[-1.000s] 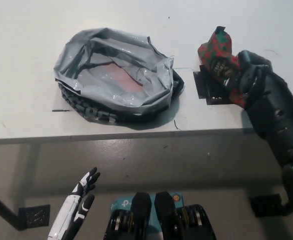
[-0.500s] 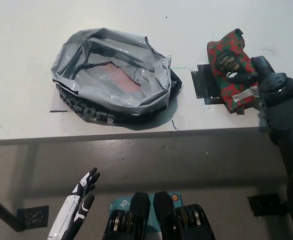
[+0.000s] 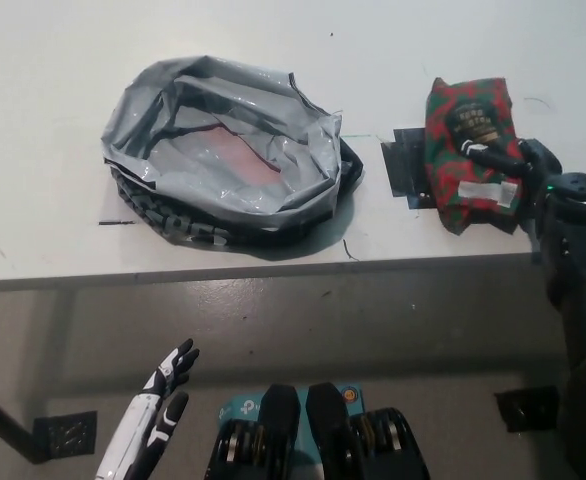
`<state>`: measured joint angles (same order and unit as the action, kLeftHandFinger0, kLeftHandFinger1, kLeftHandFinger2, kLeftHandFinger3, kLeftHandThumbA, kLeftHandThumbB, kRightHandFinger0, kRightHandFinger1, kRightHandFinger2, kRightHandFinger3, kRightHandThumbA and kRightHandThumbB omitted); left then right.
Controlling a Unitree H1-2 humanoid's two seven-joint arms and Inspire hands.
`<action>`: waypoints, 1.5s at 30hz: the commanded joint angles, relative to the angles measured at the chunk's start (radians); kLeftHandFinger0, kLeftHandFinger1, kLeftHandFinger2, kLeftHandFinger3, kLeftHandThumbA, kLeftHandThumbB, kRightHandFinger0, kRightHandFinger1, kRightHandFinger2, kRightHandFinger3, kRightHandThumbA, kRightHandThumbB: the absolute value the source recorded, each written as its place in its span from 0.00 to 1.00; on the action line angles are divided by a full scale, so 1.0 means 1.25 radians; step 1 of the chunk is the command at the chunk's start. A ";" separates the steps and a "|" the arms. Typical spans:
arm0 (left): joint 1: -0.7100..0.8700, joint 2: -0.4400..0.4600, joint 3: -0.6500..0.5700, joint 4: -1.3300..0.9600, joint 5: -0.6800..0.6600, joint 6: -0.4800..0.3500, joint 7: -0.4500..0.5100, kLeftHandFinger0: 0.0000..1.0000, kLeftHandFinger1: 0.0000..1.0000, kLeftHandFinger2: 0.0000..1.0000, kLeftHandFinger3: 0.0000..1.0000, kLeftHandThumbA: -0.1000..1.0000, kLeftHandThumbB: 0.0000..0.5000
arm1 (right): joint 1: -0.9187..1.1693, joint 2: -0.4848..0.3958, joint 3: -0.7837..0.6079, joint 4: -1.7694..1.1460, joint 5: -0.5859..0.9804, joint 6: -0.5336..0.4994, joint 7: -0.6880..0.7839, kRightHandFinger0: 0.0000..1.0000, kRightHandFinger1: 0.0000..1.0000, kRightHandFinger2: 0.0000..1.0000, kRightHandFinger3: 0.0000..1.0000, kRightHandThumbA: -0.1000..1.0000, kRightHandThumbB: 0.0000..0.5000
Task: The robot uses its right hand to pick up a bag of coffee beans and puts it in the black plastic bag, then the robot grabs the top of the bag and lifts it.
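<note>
From the head camera I see the white table [image 3: 53, 120] running across the top of the view, with the black plastic bag [image 3: 228, 150] slumped on it, left of centre, its mouth wide open and the grey lining turned up toward me. The bag of coffee beans [image 3: 470, 150], wrapped in red and green, is held in my right hand near the right end of the table, over a patch of dark tape marks [image 3: 403, 168], well apart from the plastic bag. My right hand [image 3: 533, 175] sits at the right edge of the coffee bag, black fingers [image 3: 491, 152] reaching over its top face and holding it; the rest of the hand is hidden behind the wrist. My left hand [image 3: 163, 400] hangs below the table edge at lower left, fingers straight and spread, holding nothing.
</note>
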<state>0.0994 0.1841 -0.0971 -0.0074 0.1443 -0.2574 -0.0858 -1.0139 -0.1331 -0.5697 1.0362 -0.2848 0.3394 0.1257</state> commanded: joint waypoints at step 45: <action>-0.001 0.027 -0.003 -0.013 -0.002 -0.034 -0.012 1.00 1.00 1.00 1.00 1.00 0.50 | -0.286 0.047 0.390 -0.207 0.400 0.104 0.065 0.03 0.37 0.84 1.00 0.00 0.40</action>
<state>0.0988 0.2097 -0.0983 -0.0066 0.1442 -0.2595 -0.0912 -1.2403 -0.0813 -0.1507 0.7430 0.2508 0.4719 0.2057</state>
